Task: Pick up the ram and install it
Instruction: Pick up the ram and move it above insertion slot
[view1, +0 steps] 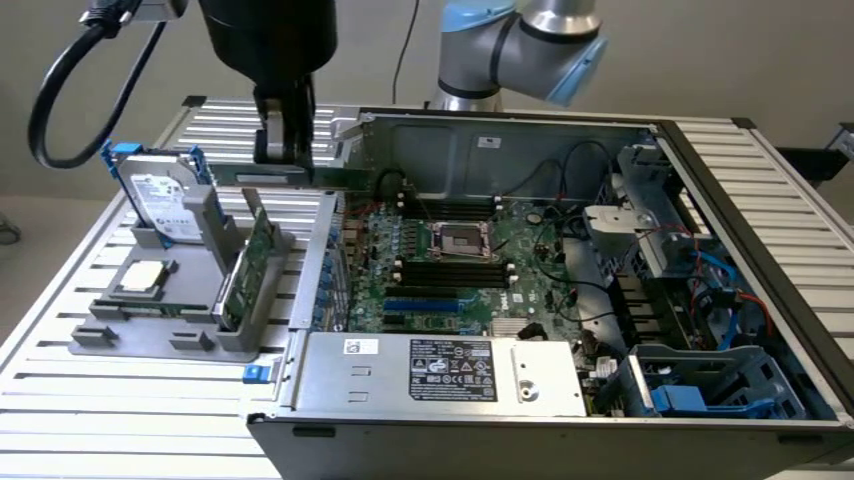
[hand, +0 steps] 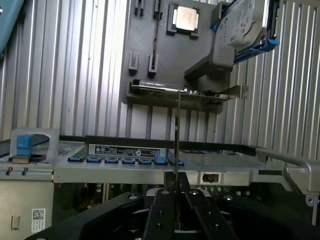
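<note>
Exterior view: claw (view1: 284, 158) clamped on the ram (view1: 342, 178), long axis level, left-to-right across this view.

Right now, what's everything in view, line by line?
table: 1, silver slats, under everything
holder: 1, grey, on table, exterior view's left
computer case: 1, grey, open, on table
motherboard: 1, green, inside case
power supply: 1, silver, inside case
hard drive: 1, silver with blue rails, standing in holder
expansion card: 1, green, upright in holder
processor: 1, silver, flat on holder
ram: 1, green, held in the air beside the holder
gripper: 1, black, shut on the ram
arm: 1, grey and blue, behind case
</note>
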